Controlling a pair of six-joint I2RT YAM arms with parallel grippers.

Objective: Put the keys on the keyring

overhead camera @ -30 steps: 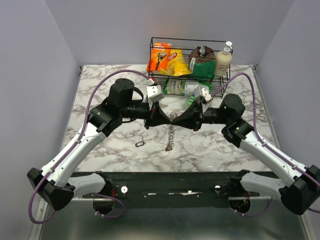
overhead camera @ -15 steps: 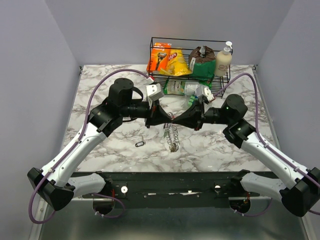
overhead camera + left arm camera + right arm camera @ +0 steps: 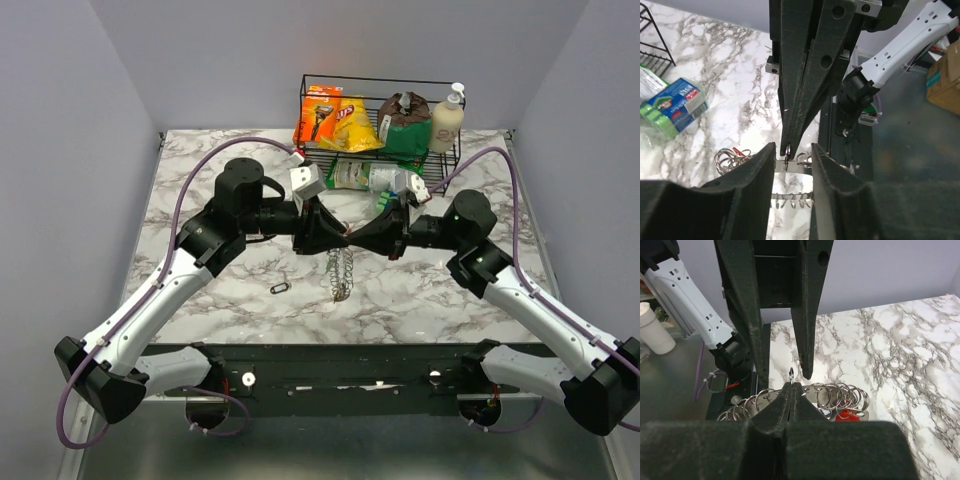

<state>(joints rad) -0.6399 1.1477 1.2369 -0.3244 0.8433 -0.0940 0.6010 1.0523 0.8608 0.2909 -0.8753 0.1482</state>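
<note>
**Top external:** a fixed camera above and behind the arm bases looks down and forward across the marble table point(image 3: 420, 290) to the wire basket point(image 3: 380, 79) at its far edge. It gives the widest view.

**Left wrist:** close, looking along the left gripper point(image 3: 792, 155) toward the right arm.

**Right wrist:** close, facing the opposite way along the right gripper point(image 3: 791, 387).

All three views share the fingertips' meeting place above the keyring point(image 3: 342, 272).

keyring point(image 3: 341, 272) — dangling (silver rings along a metal strip) | dark key point(image 3: 279, 288) — flat, leftward
</note>
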